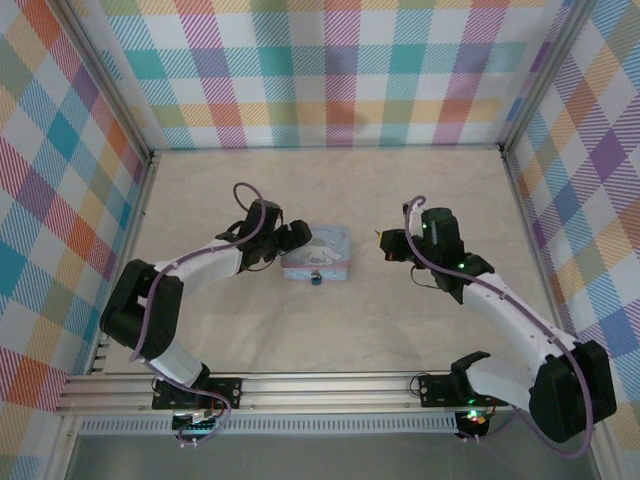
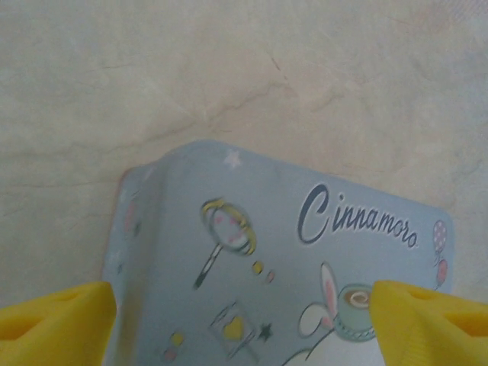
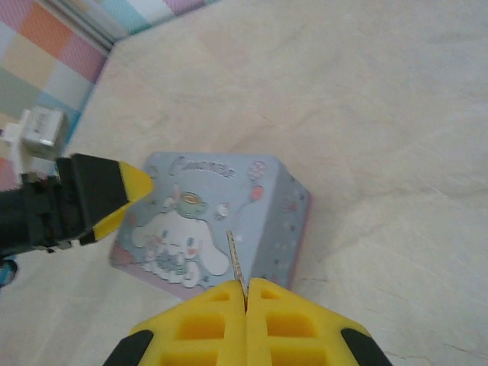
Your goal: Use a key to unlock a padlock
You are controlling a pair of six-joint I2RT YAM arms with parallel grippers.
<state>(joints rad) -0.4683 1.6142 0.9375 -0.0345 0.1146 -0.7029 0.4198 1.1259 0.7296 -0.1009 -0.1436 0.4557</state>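
The tiny dark bluish padlock hangs at the near side of a pastel-blue cartoon tin box. My left gripper is at the box's left end. Its yellow fingertips stand wide apart over the lid, open and holding nothing. To the right of the box, my right gripper hovers clear of it. In the right wrist view the right gripper is shut on the key, a thin grey sliver sticking out toward the tin box. The padlock is hidden there.
The beige tabletop is walled by plaid panels at the back and both sides. A metal rail with the arm bases runs along the near edge. One left finger rests by the lid's far left corner.
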